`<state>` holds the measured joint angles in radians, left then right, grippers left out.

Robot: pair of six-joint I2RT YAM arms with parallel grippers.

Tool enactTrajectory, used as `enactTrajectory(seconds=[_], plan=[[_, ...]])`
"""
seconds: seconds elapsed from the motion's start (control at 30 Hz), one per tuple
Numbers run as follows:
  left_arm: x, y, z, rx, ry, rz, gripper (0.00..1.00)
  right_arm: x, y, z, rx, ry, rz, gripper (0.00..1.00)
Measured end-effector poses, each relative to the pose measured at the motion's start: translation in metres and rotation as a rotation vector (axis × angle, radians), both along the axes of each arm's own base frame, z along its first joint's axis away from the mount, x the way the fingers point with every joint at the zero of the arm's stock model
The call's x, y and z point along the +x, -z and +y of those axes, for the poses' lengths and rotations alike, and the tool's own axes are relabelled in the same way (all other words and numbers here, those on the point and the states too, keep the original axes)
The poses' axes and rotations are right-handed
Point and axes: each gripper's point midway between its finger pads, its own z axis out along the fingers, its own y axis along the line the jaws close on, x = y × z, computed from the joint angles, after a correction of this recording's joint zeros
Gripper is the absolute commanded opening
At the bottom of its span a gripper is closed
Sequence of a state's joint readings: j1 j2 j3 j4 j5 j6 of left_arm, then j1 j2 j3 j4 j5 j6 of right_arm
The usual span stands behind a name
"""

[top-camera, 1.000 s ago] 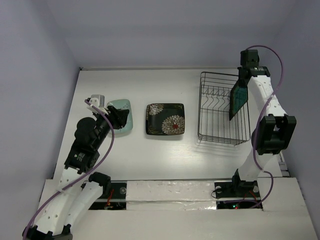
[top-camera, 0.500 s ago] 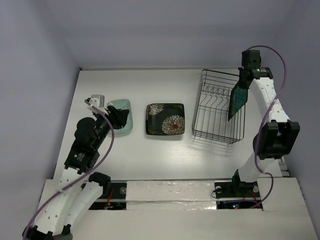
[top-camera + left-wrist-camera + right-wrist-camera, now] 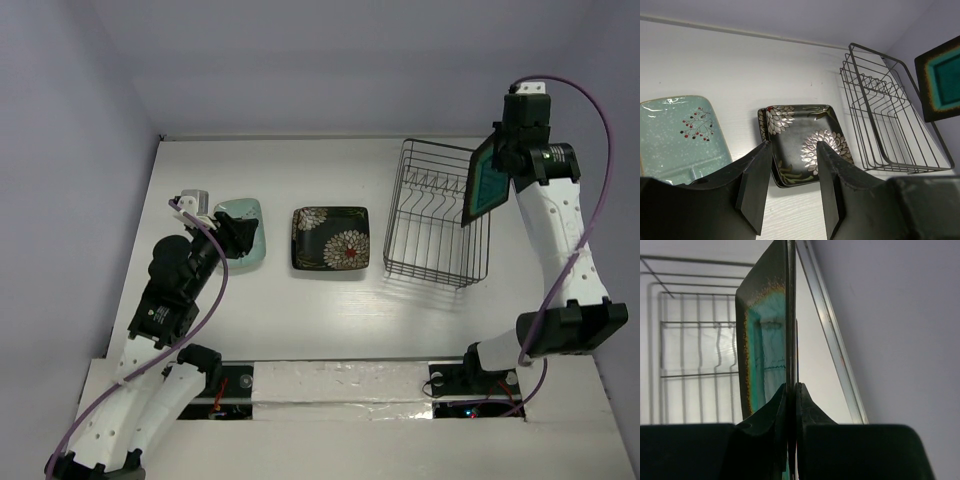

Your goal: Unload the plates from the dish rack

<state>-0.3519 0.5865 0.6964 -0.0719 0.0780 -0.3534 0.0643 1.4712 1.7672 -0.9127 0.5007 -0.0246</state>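
Note:
My right gripper (image 3: pixel 507 165) is shut on the edge of the dark-rimmed teal plate (image 3: pixel 487 183) and holds it upright in the air above the right side of the black wire dish rack (image 3: pixel 435 215). The right wrist view shows the plate (image 3: pixel 765 350) edge-on between my fingers (image 3: pixel 791 390). The rack holds no other plate. The pale mint plate (image 3: pixel 243 230) and a black flowered plate (image 3: pixel 330 238) lie flat on the table to the left. A second rim seems to show under the flowered plate (image 3: pixel 800 145). My left gripper (image 3: pixel 235 238) is open and empty over the mint plate (image 3: pixel 675 135).
The white table (image 3: pixel 300 170) is walled at the back and on both sides. The rack (image 3: pixel 890 125) stands at the right, close to the right wall. The arm bases sit at the near edge.
My right arm has lifted the teal plate up and to the right, out of the rack. The rack slid a little to the left. The left arm has not moved.

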Motion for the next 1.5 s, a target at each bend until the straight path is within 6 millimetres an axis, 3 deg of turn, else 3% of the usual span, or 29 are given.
enactTrajectory(seconds=[0.17, 0.33, 0.47, 0.63, 0.8, 0.93, 1.03, 1.17, 1.5], plan=[[0.000, 0.000, 0.000, 0.000, 0.000, 0.000, 0.38, -0.013, -0.034, 0.027, 0.073, -0.063, -0.122, 0.00], [0.000, 0.000, 0.000, 0.000, -0.001, -0.001, 0.38, -0.020, -0.059, 0.079, 0.243, -0.215, -0.269, 0.00], [0.000, 0.000, 0.000, 0.000, -0.001, -0.001, 0.38, -0.013, -0.056, 0.132, 0.410, -0.348, -0.338, 0.00], [0.000, 0.000, 0.000, 0.000, -0.001, -0.002, 0.38, 0.006, -0.018, 0.206, 0.648, -0.461, -0.346, 0.00], [-0.001, -0.002, 0.001, -0.002, -0.003, -0.008, 0.38, 0.013, 0.041, 0.285, 0.858, -0.515, -0.282, 0.00], [-0.002, -0.003, 0.002, -0.003, -0.004, -0.012, 0.38, 0.011, 0.091, 0.327, 0.985, -0.495, -0.244, 0.00], [-0.002, -0.004, 0.002, -0.004, -0.005, -0.015, 0.38, 0.005, 0.126, 0.342, 1.058, -0.460, -0.205, 0.00], [-0.002, -0.004, 0.002, -0.004, -0.005, -0.015, 0.38, 0.007, 0.165, 0.342, 1.091, -0.393, -0.162, 0.00], [-0.001, -0.004, 0.003, -0.004, -0.010, -0.015, 0.38, 0.000, 0.205, 0.329, 1.083, -0.327, -0.129, 0.00]])
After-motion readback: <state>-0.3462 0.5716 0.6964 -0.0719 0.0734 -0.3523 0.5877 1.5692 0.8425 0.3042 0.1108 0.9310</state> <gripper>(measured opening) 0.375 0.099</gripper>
